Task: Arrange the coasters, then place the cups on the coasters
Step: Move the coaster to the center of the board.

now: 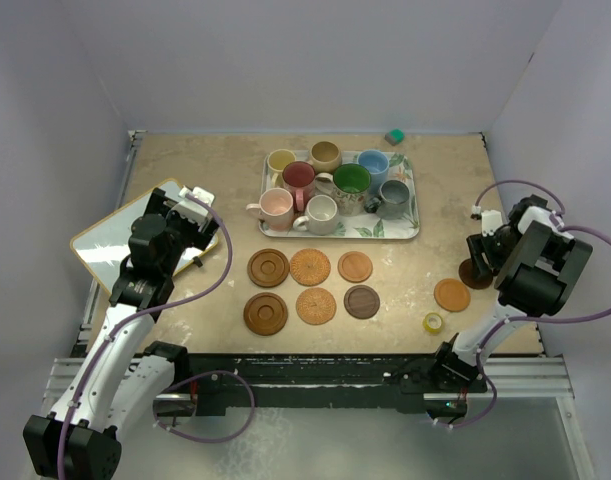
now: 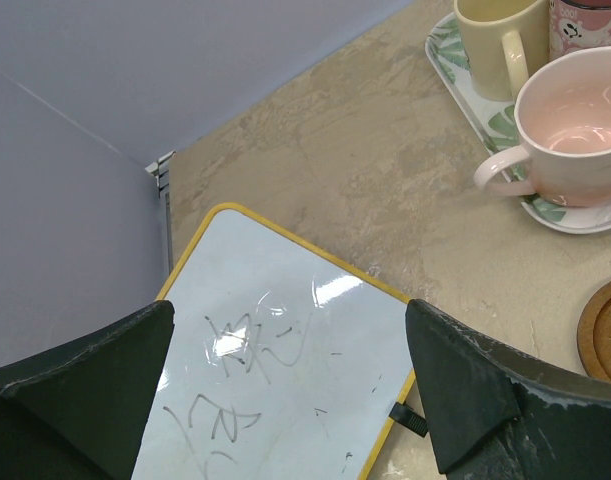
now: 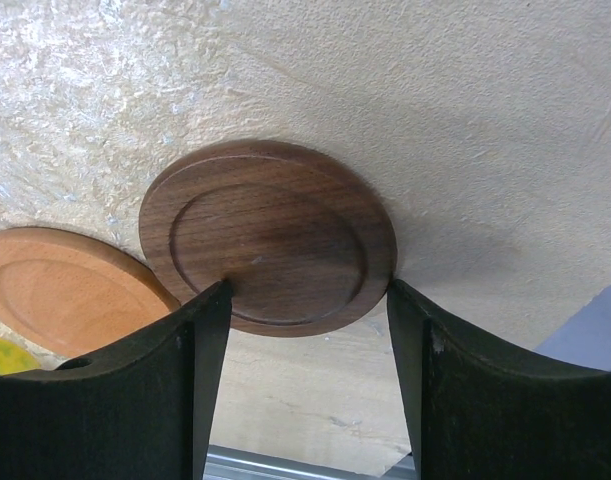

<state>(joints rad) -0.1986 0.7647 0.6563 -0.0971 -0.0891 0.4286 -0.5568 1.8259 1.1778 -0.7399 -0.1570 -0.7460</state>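
The right pincer [image 3: 307, 300] straddles the dark brown ringed wooden coaster [image 3: 265, 230] lying near the right edge of the desk [image 3: 435, 100], fingers at its rim. It is not gripped yet. So thin a disc may slip free or nudge the light orange coaster [image 3: 65, 285] just beside it. The left pincer [image 2: 290, 310] hangs released over a yellow-framed whiteboard [image 2: 285, 400].

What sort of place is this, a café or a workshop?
Probably a robot test booth, not a café: a left arm and right arm bolted to a metal frame, plain walls boxing in the table, mugs and coasters laid out like props.
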